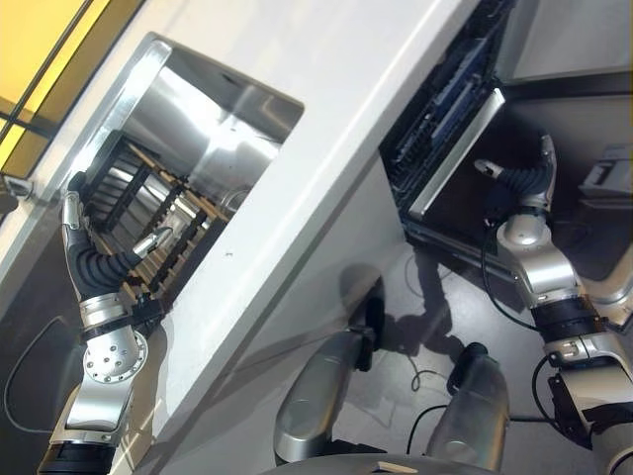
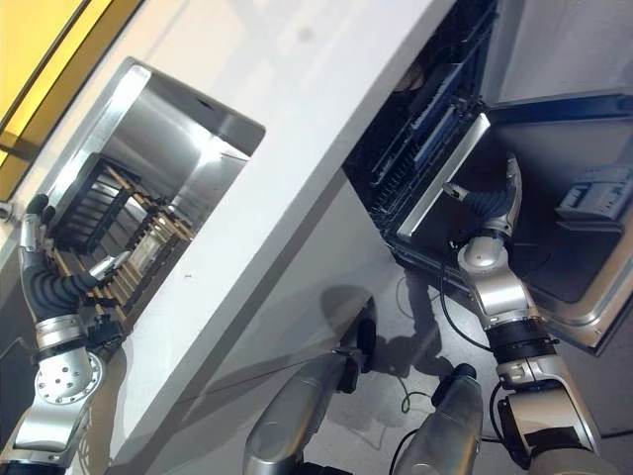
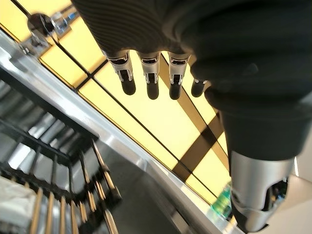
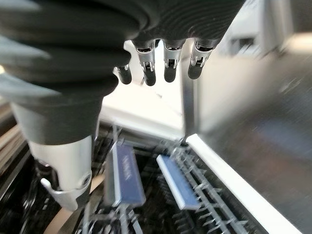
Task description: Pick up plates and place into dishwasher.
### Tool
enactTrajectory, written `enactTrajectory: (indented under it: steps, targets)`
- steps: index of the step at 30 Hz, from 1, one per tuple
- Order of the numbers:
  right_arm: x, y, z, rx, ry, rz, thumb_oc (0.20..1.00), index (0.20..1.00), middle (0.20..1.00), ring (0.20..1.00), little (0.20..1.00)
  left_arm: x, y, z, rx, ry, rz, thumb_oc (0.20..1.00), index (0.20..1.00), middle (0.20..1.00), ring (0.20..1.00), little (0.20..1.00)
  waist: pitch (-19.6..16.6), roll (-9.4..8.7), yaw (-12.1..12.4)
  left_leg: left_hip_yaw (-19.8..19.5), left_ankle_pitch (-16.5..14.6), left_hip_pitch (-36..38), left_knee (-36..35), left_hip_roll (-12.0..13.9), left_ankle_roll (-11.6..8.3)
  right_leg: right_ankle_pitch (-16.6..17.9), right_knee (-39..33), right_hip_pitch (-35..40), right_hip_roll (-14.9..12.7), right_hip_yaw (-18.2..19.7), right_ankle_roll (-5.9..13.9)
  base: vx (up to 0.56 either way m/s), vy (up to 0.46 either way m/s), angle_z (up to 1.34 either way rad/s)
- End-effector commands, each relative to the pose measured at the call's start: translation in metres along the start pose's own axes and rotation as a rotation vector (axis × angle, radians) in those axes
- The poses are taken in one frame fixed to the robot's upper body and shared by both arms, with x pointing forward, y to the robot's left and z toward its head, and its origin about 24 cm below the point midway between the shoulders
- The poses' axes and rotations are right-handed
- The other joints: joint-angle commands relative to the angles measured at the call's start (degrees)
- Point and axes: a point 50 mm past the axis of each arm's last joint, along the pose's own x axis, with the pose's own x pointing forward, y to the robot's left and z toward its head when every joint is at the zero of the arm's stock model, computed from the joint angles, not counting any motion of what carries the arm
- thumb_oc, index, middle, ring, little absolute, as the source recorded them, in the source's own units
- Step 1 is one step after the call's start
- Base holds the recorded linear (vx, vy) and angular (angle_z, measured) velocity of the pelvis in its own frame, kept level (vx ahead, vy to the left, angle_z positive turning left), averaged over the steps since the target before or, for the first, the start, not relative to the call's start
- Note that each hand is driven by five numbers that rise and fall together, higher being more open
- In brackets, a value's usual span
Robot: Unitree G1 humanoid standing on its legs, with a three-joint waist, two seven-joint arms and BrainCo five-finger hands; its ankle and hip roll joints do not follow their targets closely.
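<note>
Looking down, we see a white counter (image 1: 326,168), steel sink (image 1: 213,119), yellow wall tiles (image 3: 161,117); left hand (image 1: 84,242) and right hand (image 1: 524,178) fingers spread, empty, the left over the sink's dish rack, the right by the dishwasher rack (image 4: 161,195).

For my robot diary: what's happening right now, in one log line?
left hand: open, over dark dish rack in steel sink | right hand: open, empty, at open dishwasher's wire rack | plates: none held

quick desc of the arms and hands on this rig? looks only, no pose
Both arms are silver-grey metal with round joint housings. The left hand and right hand wear a dark ribbed cover over the back and wrist. The fingers are silver with dark rounded tips; the thumb is a silver segment.
</note>
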Motion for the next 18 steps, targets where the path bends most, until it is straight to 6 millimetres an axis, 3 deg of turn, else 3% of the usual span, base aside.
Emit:
enactTrajectory:
  steps: [1, 12, 18]
  targets:
    - [0.001, -0.022, 0.037, 0.132, -0.174, -0.125, 1.000, 1.000, 1.000, 1.000, 1.000, 0.012, 0.007, 0.022, 0.017, -0.122, 0.069, 1.000, 1.000, 1.000, 1.000, 1.000, 3.7, 2.57, -2.4, -1.3, -2.1, 0.1, 1.3, -0.8, -0.53, 4.9, -4.1, 2.1, 0.7, 3.4, -2.81, -0.05, -0.046, -0.25]
    - [-0.047, -0.018, -0.035, 0.355, 0.030, -0.121, 1.000, 1.000, 1.000, 1.000, 1.000, -0.003, -0.004, 0.013, 0.020, -0.089, 0.091, 1.000, 1.000, 1.000, 1.000, 1.000, 3.7, 3.03, -7.9, 1.0, -2.1, -1.3, 0.6, 0.7, -0.35, 6.0, -5.0, -2.5, 3.5, 8.6, -2.64, -0.04, 0.008, -0.29]
    - [-0.080, -0.007, -0.086, 0.397, 0.223, -0.073, 1.000, 1.000, 1.000, 1.000, 1.000, -0.010, -0.006, 0.011, 0.006, -0.093, 0.100, 1.000, 1.000, 1.000, 1.000, 1.000, 3.7, 3.33, -9.9, 2.2, -1.4, -0.8, -1.7, 1.0, -0.83, 8.1, -8.4, -3.2, 3.7, 10.5, -1.92, -0.02, 0.039, -0.22]
